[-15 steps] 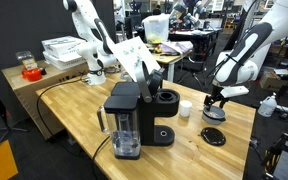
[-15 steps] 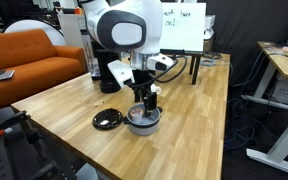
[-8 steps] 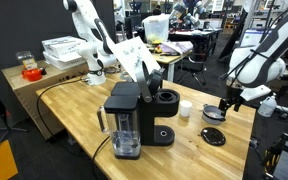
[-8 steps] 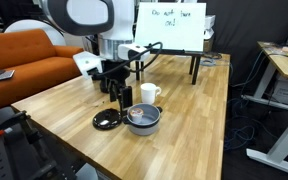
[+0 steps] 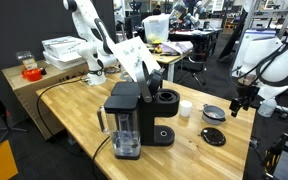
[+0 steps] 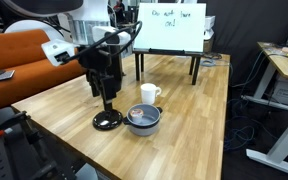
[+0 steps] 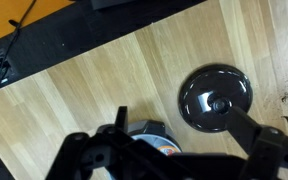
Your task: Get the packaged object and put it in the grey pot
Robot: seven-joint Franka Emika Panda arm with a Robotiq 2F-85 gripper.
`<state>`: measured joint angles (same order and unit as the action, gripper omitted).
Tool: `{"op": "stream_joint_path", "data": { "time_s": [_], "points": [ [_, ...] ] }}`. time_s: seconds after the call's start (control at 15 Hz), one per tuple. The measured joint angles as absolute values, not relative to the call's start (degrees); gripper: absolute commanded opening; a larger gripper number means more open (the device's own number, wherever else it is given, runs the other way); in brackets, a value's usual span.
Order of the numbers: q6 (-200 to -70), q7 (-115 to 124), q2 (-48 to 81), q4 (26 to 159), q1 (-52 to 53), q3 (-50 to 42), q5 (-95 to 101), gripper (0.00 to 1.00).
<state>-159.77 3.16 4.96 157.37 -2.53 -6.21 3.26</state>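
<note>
Placement judged done: round grey metal pot [image 6: 144, 127] shows pale contents [image 6: 140, 116]; gripper [image 6: 106, 102], jaws released, empty, hangs at its nine o'clock.

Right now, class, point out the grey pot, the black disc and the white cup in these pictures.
grey pot [image 6: 144, 129]: in an exterior view, its front wall.
black disc [image 7: 216, 102]: wrist view, its shiny middle.
white cup [image 6: 148, 95]: in an exterior view, its side.

Grey pot [image 6: 143, 119] lies open above, white cup [image 6: 149, 94] and black disc [image 6: 107, 121] close beside.
</note>
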Motion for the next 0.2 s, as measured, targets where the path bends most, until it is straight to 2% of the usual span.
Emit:
{"op": "stream_joint_path", "data": {
  "time_s": [0.2],
  "points": [
    [-159.8, 3.2, 5.6, 157.1, -2.5, -6.2, 3.3, 1.00]
  ]
}}
